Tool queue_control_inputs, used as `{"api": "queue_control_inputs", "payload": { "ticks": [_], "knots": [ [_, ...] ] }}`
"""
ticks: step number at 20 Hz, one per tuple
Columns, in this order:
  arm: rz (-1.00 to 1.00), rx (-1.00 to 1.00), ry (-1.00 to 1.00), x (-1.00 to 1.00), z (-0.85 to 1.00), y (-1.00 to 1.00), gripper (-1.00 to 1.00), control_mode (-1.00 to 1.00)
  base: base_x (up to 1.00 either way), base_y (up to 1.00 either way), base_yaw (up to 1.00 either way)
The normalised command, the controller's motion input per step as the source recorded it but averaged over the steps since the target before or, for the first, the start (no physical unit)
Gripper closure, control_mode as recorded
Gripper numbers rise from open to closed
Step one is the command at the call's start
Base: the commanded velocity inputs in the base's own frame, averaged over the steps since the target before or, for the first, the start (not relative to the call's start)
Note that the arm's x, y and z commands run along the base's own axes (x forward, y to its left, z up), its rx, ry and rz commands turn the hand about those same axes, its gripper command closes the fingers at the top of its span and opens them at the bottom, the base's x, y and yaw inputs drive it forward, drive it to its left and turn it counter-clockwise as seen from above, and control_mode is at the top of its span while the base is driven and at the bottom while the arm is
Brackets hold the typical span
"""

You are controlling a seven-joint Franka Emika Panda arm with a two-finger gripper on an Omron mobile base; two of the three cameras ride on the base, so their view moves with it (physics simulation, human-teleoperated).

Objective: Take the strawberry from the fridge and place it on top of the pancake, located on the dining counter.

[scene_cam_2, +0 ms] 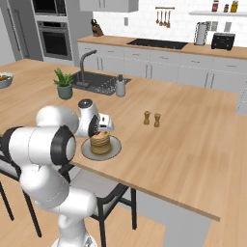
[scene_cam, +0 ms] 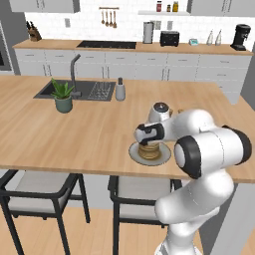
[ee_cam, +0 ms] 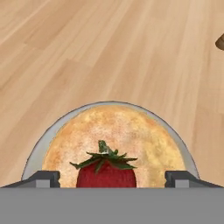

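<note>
Potted plant (scene_cam: pixel 63 96) stands at the sink's (scene_cam: pixel 74 89) 7 o'clock corner, tap (scene_cam: pixel 73 71) upright in front of the basin. Soap bottle (scene_cam: pixel 120 89) sits just beside the sink at 3 o'clock. Two brown shakers (scene_cam_2: pixel 151 118) stand side by side, apart. Rear wall: stovetop (scene_cam: pixel 106 44), toaster (scene_cam: pixel 169 38), coffee machine (scene_cam: pixel 241 37), knife block (scene_cam: pixel 34 33). Wall oven (scene_cam_2: pixel 56 39) at 10 o'clock. Two stools (scene_cam: pixel 37 191) below.

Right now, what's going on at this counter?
The white arm's gripper hovers right over the pancake stack on its grey plate, at the near edge of the dining counter. Its jaws stand wide apart, each fingertip clear of the strawberry, which lies on its side on the top pancake with its green leaves toward the far side. The berry looks just released, so the placement seems done.
</note>
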Motion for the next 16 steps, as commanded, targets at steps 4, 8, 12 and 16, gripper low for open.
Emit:
{"api": "queue_control_inputs", "payload": {
  "ticks": [4, 8, 12, 16],
  "knots": [
    [0.00, 0.00, 0.00, -0.37, 0.41, -0.12, -1.00, -1.00, 0.00, 0.00, 0.00],
    [0.00, 0.00, 0.00, -0.63, 0.57, -0.28, -1.00, -1.00, 0.00, 0.00, 0.00],
    [0.00, 0.00, 0.00, -0.62, 0.55, -0.38, -1.00, -1.00, 0.00, 0.00, 0.00],
    [-0.02, 0.02, 0.00, -0.53, 0.48, -0.41, -1.00, -1.00, 0.00, 0.00, 0.00]
  ]
}}
